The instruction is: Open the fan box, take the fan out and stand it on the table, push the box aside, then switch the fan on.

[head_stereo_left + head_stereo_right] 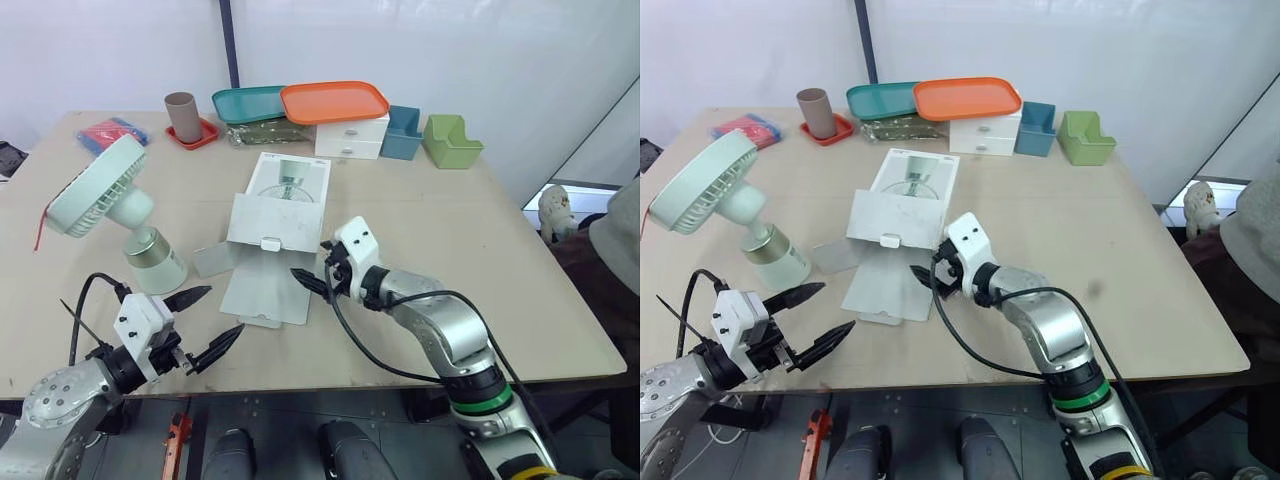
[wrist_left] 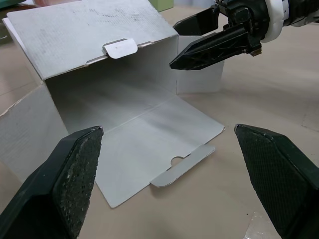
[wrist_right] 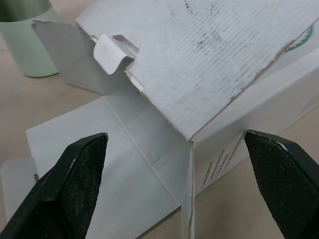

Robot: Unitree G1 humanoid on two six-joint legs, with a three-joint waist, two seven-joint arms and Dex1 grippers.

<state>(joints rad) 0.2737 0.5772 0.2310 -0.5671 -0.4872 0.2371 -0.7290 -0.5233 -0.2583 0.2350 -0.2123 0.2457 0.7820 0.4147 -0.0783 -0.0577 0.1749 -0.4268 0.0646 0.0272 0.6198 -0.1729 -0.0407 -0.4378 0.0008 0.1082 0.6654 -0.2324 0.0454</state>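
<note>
The pale green fan (image 1: 108, 205) stands on the left of the table (image 1: 520, 260), its round head tilted back, just beside the white fan box (image 1: 275, 212). The box lies mid-table, its flaps splayed open. The right gripper (image 3: 174, 133) hovers at the box mouth, fingers spread and empty. The left gripper (image 1: 226, 308) hangs near the front edge, likewise released. The tan tabletop carries trays (image 1: 335, 100) and bins (image 1: 452, 142) at the back, before a white wall.

Mint-green fan (image 1: 95, 190), white box (image 1: 272, 215) (scuffed grey), orange tray (image 1: 335, 101)
</note>
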